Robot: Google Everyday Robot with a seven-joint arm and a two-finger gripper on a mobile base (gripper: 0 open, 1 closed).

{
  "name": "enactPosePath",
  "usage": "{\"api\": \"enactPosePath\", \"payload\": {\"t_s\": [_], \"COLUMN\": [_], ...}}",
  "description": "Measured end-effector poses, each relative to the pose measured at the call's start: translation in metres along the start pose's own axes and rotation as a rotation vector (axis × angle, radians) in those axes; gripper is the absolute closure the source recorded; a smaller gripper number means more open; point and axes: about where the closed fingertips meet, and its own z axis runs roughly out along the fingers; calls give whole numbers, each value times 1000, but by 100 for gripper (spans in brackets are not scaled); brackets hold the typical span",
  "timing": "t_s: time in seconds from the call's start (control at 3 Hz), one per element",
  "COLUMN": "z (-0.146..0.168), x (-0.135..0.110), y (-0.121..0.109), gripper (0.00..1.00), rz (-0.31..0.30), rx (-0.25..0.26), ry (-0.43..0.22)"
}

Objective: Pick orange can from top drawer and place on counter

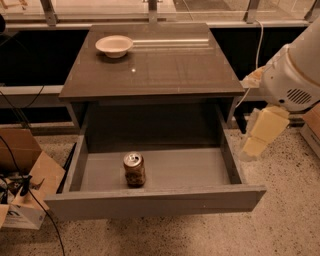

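Observation:
The orange can (134,169) stands upright in the top drawer (155,201), left of the middle and close to the front panel. The drawer is pulled fully out below the counter (155,65), a glossy dark square top. My gripper (259,134) hangs at the right, outside the drawer's right wall and above floor level, well away from the can. It holds nothing that I can see. The white arm housing (295,75) sits above it at the frame's right edge.
A white round bowl (114,45) sits at the counter's back left. A cardboard box (25,185) and black cables (20,190) lie on the speckled floor to the left. A railing with posts (152,10) runs behind the cabinet.

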Motion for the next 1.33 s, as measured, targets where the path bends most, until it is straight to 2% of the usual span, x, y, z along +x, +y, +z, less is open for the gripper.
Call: {"api": "enactPosePath", "payload": {"t_s": [0.67,1.0,1.33], "z": [-4,33,106], "x": [-1,-14,-38], "y": [0,6,12], "gripper": [0,0,0], "rz": [-3,44,117], "rx": [11,-23,-94], "ry": [0,-50,-126]}}
